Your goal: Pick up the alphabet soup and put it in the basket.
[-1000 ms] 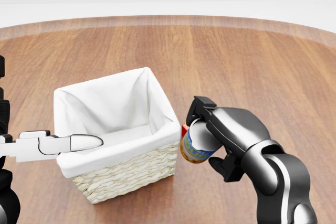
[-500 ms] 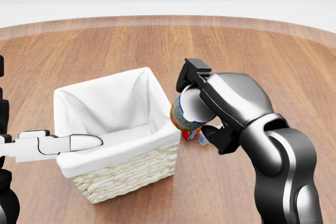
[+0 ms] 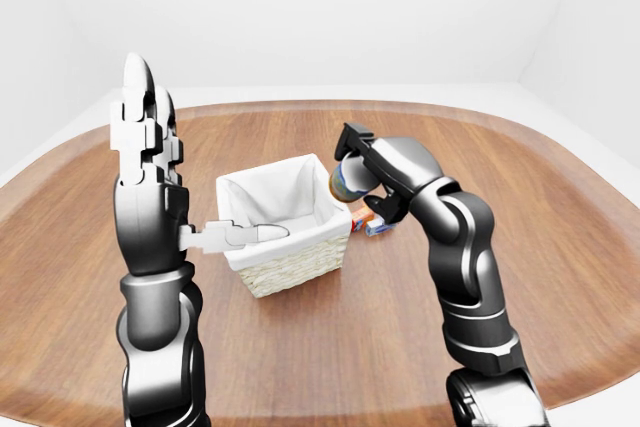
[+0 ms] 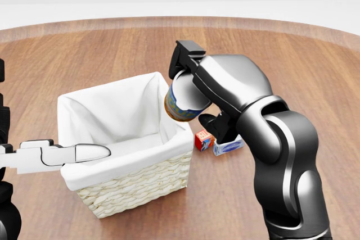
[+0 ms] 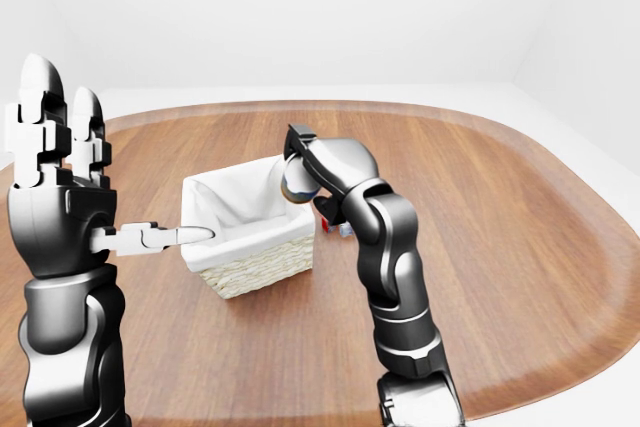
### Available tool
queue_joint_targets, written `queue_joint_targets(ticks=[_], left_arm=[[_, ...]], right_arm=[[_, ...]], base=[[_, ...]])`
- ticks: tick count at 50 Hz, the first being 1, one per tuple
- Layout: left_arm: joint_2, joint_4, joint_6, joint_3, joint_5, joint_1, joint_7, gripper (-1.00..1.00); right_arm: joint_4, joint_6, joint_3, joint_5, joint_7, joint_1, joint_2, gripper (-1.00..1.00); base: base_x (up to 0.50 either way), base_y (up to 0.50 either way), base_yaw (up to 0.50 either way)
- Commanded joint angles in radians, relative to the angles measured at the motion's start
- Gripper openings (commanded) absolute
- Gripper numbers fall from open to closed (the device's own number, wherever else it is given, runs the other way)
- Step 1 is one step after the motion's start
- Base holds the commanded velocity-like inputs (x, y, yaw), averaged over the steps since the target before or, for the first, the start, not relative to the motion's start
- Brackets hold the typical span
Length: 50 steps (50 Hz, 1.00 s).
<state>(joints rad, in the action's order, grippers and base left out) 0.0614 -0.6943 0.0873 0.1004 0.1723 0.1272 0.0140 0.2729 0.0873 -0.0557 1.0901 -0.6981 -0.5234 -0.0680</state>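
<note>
The alphabet soup can [image 4: 181,105] has a blue and yellow label. My right hand [image 4: 197,88] is shut round it and holds it tilted in the air, just over the right rim of the basket. The wicker basket [image 4: 135,186] has a white cloth lining and stands on the wooden table at the left of centre in the head view. My left hand [image 3: 170,187] is open and raised upright to the left of the basket. Its thumb [image 4: 84,153] points over the basket's near-left rim without touching the can.
A small red box [image 4: 203,139] and a blue-and-white box [image 4: 228,146] lie on the table just right of the basket, below my right hand. The rounded table edge [image 3: 560,147] curves past on the right, with a white floor beyond.
My right hand has lifted the can up and to the left, from beside the basket's right wall to above its right rim. The small boxes came into view. The left hand has not moved.
</note>
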Motion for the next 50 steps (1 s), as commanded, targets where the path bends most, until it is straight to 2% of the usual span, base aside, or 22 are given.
queue_joint_targets(ticks=[1,7,19,28,42,50], left_arm=[[0.0,-0.003,0.0,-0.001,0.001,0.0,0.001,1.0],[-0.001,0.007,0.0,-0.001,0.0,-0.002,0.001,1.0],[0.0,0.007,0.0,0.0,0.002,-0.001,0.0,1.0],[0.0,0.007,0.0,0.0,0.003,0.001,0.0,1.0],[-0.001,0.002,0.0,-0.003,0.005,-0.002,0.001,1.0],[-0.001,0.006,0.0,-0.002,0.005,-0.003,0.002,1.0]], right_arm=[[-0.111,0.0,-0.035,0.036,0.0,-0.154,0.059,-0.95],[-0.218,0.0,-0.043,0.04,0.0,-0.246,0.084,-0.95],[-0.319,0.0,-0.063,0.058,0.014,-0.305,0.134,-0.96],[-0.335,0.0,-0.081,0.068,0.031,-0.275,0.157,-0.95],[-0.393,0.0,-0.094,0.08,0.049,-0.309,0.192,-0.95],[-0.439,0.0,-0.089,0.068,0.086,-0.308,0.186,-0.95]], base=[[0.0,0.0,0.0],[0.0,0.0,0.0],[0.0,0.0,0.0],[0.0,0.0,0.0],[0.0,0.0,0.0],[0.0,0.0,0.0]])
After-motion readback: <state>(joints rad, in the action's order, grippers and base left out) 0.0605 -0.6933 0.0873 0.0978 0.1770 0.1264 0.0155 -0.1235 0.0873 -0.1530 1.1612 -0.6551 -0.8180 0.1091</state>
